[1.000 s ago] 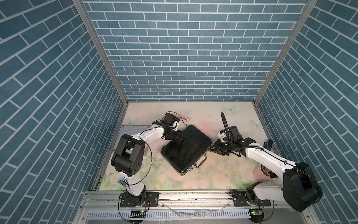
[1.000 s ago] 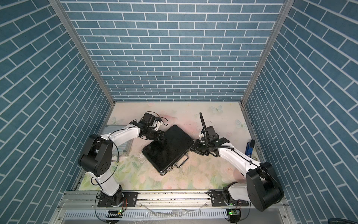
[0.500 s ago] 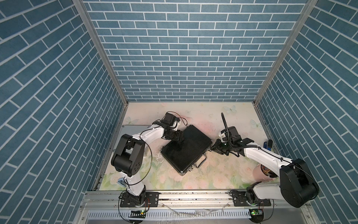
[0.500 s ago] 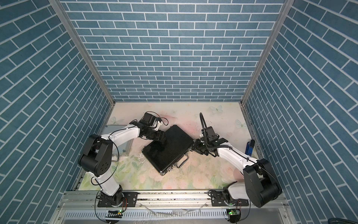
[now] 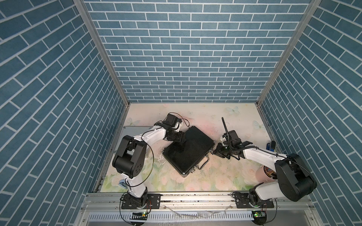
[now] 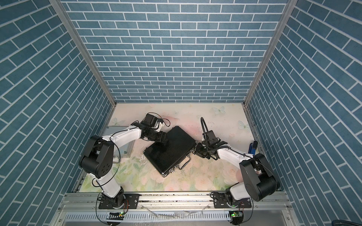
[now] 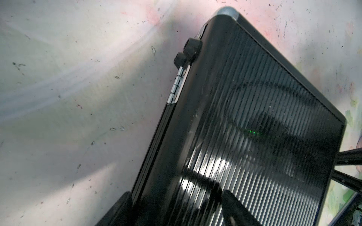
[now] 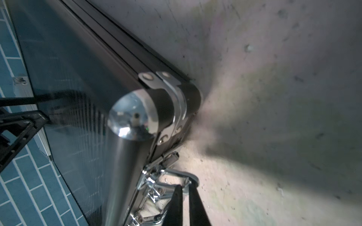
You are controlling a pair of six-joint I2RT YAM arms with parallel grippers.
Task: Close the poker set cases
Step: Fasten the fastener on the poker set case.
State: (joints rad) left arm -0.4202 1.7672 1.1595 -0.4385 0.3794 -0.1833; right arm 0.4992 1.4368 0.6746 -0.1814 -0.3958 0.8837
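The larger black case (image 5: 188,150) (image 6: 170,148) lies flat in the middle of the table with its lid down and its metal handle (image 5: 203,163) toward the front. My left gripper (image 5: 179,141) (image 7: 178,211) stands open over the hinge edge, one finger (image 7: 121,209) beside the edge and the other on the ribbed lid (image 7: 264,127). Beside the case's right corner my right gripper (image 5: 215,151) (image 8: 185,188) is shut, its tips against a chrome latch (image 8: 176,172). The silver case (image 6: 126,149) lies at the left wall, partly under my left arm.
A pink cup (image 5: 264,173) stands at the front right, close beside my right arm's base. A blue object (image 5: 271,146) leans at the right wall. Brick-patterned walls enclose the table on three sides, and a metal rail runs along the front.
My right gripper has shut and edged left toward the black case's corner and latch. The left arm and both cases have stayed put.
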